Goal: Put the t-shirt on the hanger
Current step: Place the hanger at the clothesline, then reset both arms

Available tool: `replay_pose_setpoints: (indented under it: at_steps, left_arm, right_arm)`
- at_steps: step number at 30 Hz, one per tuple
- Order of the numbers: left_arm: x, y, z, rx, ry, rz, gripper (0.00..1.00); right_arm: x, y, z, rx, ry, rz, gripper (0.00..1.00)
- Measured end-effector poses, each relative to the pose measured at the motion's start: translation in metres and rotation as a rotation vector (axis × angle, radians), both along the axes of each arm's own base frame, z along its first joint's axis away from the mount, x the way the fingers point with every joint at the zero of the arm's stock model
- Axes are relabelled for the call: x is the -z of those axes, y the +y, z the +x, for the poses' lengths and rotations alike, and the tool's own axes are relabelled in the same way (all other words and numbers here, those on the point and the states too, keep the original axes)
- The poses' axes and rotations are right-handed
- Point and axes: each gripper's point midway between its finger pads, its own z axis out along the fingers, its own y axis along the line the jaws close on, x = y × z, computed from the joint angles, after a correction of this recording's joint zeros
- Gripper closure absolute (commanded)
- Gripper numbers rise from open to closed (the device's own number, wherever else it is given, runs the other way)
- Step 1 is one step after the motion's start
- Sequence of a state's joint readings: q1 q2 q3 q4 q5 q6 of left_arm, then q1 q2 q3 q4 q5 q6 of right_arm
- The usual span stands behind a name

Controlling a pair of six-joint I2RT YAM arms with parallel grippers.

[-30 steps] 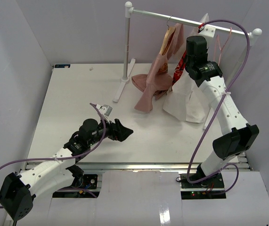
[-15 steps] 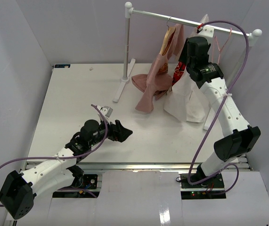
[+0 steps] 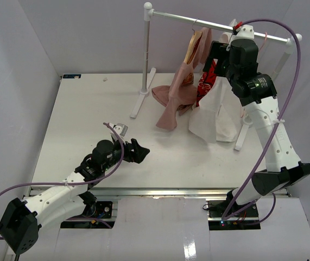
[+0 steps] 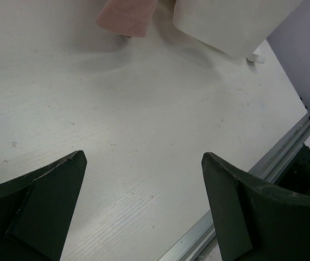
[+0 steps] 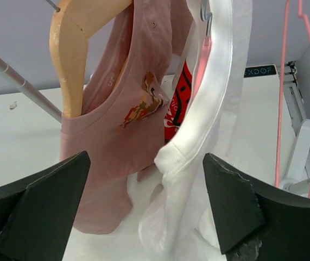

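Jaws of our right gripper (image 5: 145, 163) stand wide apart, gripping nothing, just in front of the t-shirt (image 5: 220, 98), which hangs on the hanger (image 5: 200, 68) from the rail (image 3: 171, 18) beside a pink garment (image 5: 111, 109); our left gripper (image 4: 144, 163) gapes empty over the table (image 4: 116, 109)

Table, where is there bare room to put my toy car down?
The far left of the table is bare, left of the rack post. The middle is bare too, between the left tool and the pink shirt. It is crowded at the far right, where that shirt and the white t-shirt drape down.
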State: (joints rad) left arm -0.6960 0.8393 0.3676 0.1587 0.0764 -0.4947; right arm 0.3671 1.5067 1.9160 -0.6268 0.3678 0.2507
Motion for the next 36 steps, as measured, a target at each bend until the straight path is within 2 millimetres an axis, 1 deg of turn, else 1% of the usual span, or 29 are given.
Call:
replay_pose_setpoints:
  at_steps: [2, 5, 8, 9, 11, 13, 14, 16, 18, 20, 21, 23, 26, 30, 36]
  left_arm:
    - [0.0, 0.002, 0.002, -0.009, -0.009, 0.009, 0.02]
    - [0.001, 0.005, 0.003, -0.022, -0.026, 0.019, 0.02]
    - [0.003, 0.008, 0.004, -0.03, -0.038, 0.029, 0.02]
    - [0.003, 0.009, 0.003, -0.03, -0.043, 0.03, 0.02]
    - [0.001, 0.01, 0.002, -0.03, -0.055, 0.028, 0.02]
    - [-0.003, 0.011, 0.001, -0.029, -0.071, 0.02, 0.02]
    - [-0.006, 0.012, 0.001, -0.029, -0.082, 0.014, 0.02]
    - [-0.013, 0.012, 0.0, -0.029, -0.106, -0.001, 0.02]
    - [-0.018, 0.013, 0.0, -0.03, -0.126, -0.012, 0.02]
    - [-0.021, 0.014, 0.0, -0.031, -0.139, -0.017, 0.02]
    - [-0.022, 0.014, 0.0, -0.032, -0.143, -0.018, 0.02]
    - [-0.023, 0.014, 0.0, -0.033, -0.146, -0.018, 0.02]
    - [-0.025, 0.015, 0.0, -0.034, -0.156, -0.02, 0.02]
    - [-0.03, 0.018, -0.003, -0.036, -0.181, -0.037, 0.02]
    - [-0.037, 0.022, -0.008, -0.037, -0.225, -0.065, 0.02]
  right_arm:
    - [0.0, -0.001, -0.009, -0.01, 0.018, 0.002, 0.1]
    - [0.004, -0.006, -0.032, -0.021, 0.046, -0.001, 0.1]
    - [0.006, -0.007, -0.062, -0.07, 0.047, 0.011, 0.1]
    - [0.009, -0.006, -0.073, -0.093, 0.049, 0.015, 0.1]
    - [0.015, 0.002, -0.094, -0.161, 0.039, 0.024, 0.1]
    - [0.025, 0.015, -0.111, -0.238, 0.027, 0.018, 0.1]
    - [0.031, 0.025, -0.12, -0.283, 0.019, 0.007, 0.1]
    - [0.049, 0.051, -0.137, -0.389, 0.011, -0.015, 0.1]
    - [0.073, 0.076, -0.152, -0.49, 0.017, -0.037, 0.1]
    - [0.106, 0.091, -0.161, -0.551, 0.052, -0.059, 0.1]
    - [0.121, 0.095, -0.165, -0.57, 0.071, -0.065, 0.1]
    - [0.15, 0.1, -0.173, -0.603, 0.101, -0.07, 0.1]
    - [0.181, 0.102, -0.188, -0.645, 0.091, -0.045, 0.1]
    - [0.209, 0.102, -0.2, -0.672, 0.076, -0.009, 0.1]
    - [0.24, 0.1, -0.203, -0.674, 0.066, -0.002, 0.1]
